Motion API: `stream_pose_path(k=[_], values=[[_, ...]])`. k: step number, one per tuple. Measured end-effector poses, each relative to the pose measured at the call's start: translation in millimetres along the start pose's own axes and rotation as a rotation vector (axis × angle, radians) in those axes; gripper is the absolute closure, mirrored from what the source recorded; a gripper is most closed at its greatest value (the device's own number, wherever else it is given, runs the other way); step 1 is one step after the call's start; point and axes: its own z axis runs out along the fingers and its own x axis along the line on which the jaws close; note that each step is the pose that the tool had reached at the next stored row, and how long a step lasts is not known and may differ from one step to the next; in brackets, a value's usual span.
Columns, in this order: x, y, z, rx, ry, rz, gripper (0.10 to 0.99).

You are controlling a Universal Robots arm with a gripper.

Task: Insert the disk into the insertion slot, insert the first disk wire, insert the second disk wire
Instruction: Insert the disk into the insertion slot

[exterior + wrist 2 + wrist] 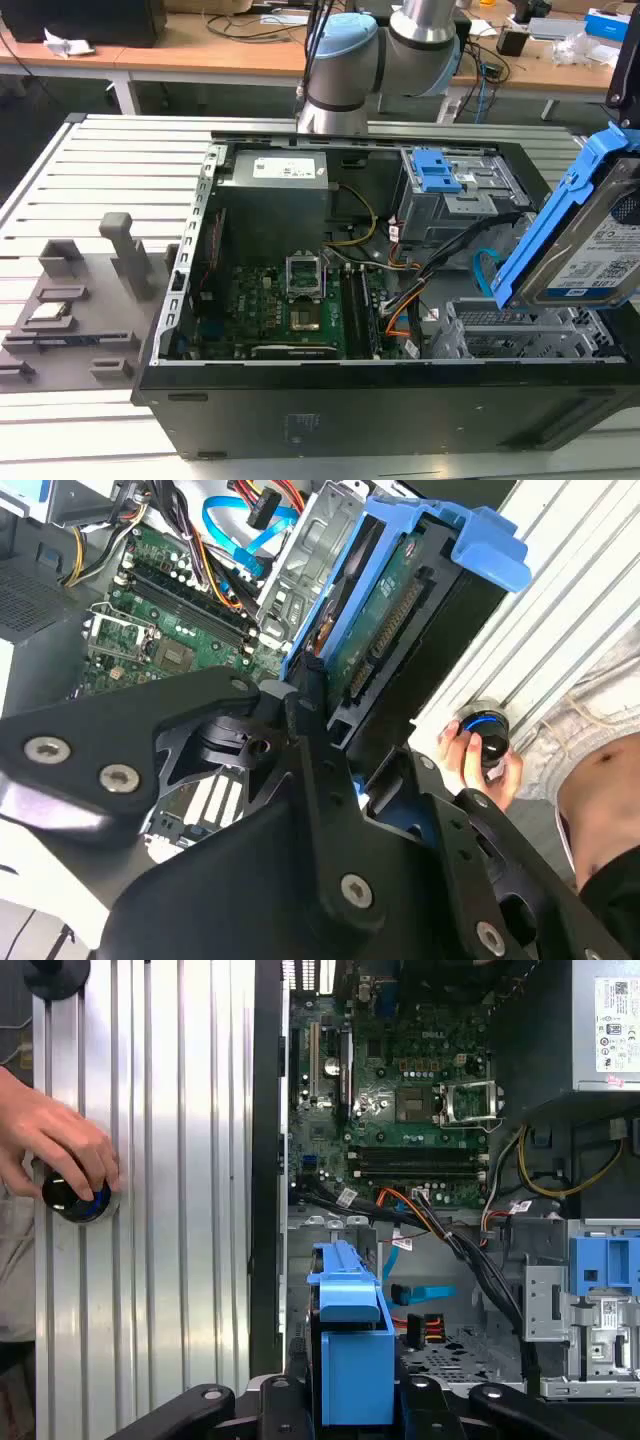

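Note:
My gripper [345,745] is shut on the disk [400,610], a silver drive in a blue caddy, and its black fingers [290,1400] clamp the caddy's two sides. In the exterior view the disk [590,245] hangs tilted above the open computer case's right end. Below it lies the insertion slot [510,330], a low silver perforated cage [450,1355]. The first disk wire [425,1328], orange, red and black strands on a small black plug, lies loose beside the slot. The second disk wire [420,1295], a flat blue cable [487,275], loops next to it.
A taller grey cage with blue tabs [450,190] stands behind the slot. The motherboard [290,300] fills the case's middle. A person's hand [60,1145] rests on a round knob [75,1195] on the slatted table beside the case. Grey fixtures [70,300] sit at the exterior view's left.

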Motion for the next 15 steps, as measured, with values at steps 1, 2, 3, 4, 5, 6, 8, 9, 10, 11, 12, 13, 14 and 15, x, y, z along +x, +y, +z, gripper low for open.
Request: stream_pose_path(k=[1, 2, 3, 4, 5, 6, 8, 9, 10, 11, 12, 13, 14, 15], values=[[0.0, 0.0, 0.1, 0.000, 0.0000, 0.000, 0.722], [-0.2, -0.1, 2.2, 0.000, -0.0017, 0.000, 0.722], [-0.5, -0.2, 4.5, 0.000, -0.0027, 0.000, 0.722], [-0.8, -0.3, 6.4, 0.000, -0.0032, 0.000, 0.722], [-1.4, -0.3, 8.1, 0.000, -0.0036, 0.000, 0.722], [-2.4, -0.3, 9.6, 0.000, -0.0041, 0.000, 0.722], [-4.8, -0.3, 12.7, 0.000, -0.0049, 0.000, 0.722], [-5.9, -0.2, 14.9, 0.000, -0.0048, 0.000, 0.722], [-6.9, 0.1, 17.1, 0.000, -0.0048, 0.000, 0.722], [-7.7, 0.2, 18.8, 0.000, -0.0049, 0.000, 0.722], [-10.4, 0.7, 24.9, 0.000, -0.0048, 0.000, 0.722], [-11.6, 1.7, 29.2, 0.000, -0.0051, 0.001, 0.722], [-12.8, 2.8, 33.8, 0.000, -0.0050, 0.003, 0.722], [-13.4, 3.1, 37.4, 0.000, -0.0053, 0.006, 0.722]])
